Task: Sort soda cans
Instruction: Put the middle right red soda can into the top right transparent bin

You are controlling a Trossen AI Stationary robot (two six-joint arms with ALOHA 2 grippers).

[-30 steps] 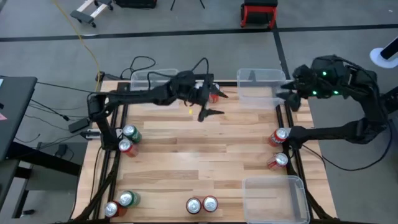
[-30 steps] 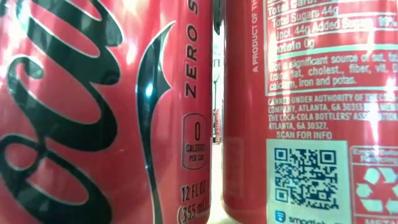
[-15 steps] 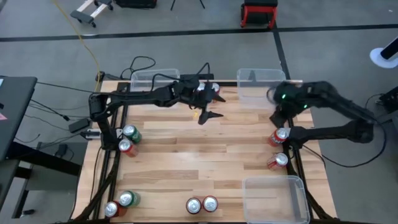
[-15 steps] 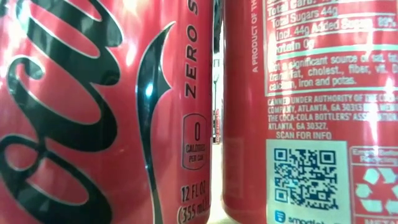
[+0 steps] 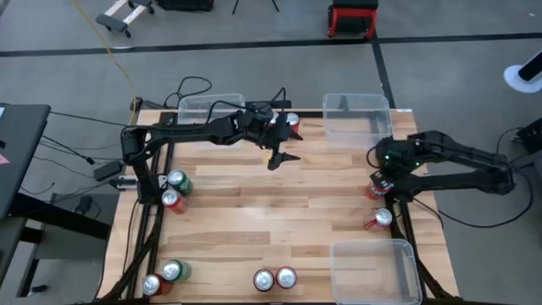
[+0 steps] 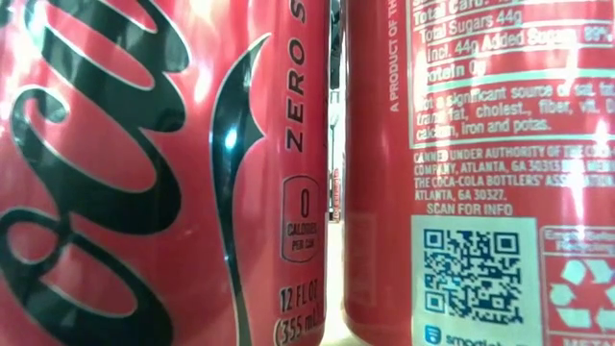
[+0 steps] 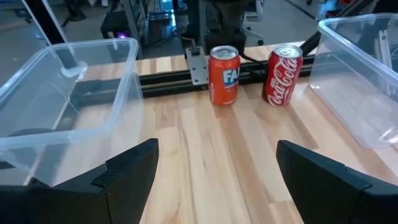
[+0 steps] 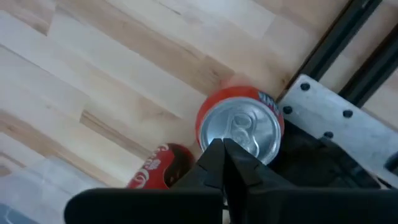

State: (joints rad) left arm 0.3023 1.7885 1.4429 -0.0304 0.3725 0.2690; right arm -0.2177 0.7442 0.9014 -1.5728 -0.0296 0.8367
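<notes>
My right gripper (image 8: 222, 151) is shut and points down over a red soda can (image 8: 239, 127) that stands at the table's right edge (image 5: 375, 188). A second red can (image 5: 378, 220) stands just nearer. My left gripper (image 7: 214, 168) is open over the far middle of the table (image 5: 286, 144). It faces an orange can (image 7: 224, 74) and a red can (image 7: 284, 74), both upright at the far edge. More cans stand at the left edge (image 5: 174, 190), the near left corner (image 5: 163, 278) and the near middle (image 5: 275, 278). My right gripper's shut fingertips (image 8: 214, 163) stand over the rim of the red can's silver top (image 8: 249, 134), coming from above and pointing down. I cannot tell whether they touch it. The can stands upright on the table.
Clear plastic bins sit at the far left (image 5: 210, 108), far right (image 5: 356, 114) and near right (image 5: 373, 267). In the low view two red cans (image 6: 144, 173) (image 6: 480, 173) fill the picture and hide the table. Bare wood lies in the table's middle.
My right gripper has swung from over the far right bin toward the near edge and sunk down over the red can at the right edge, turning as it went. My left gripper has tipped slightly downward in place.
</notes>
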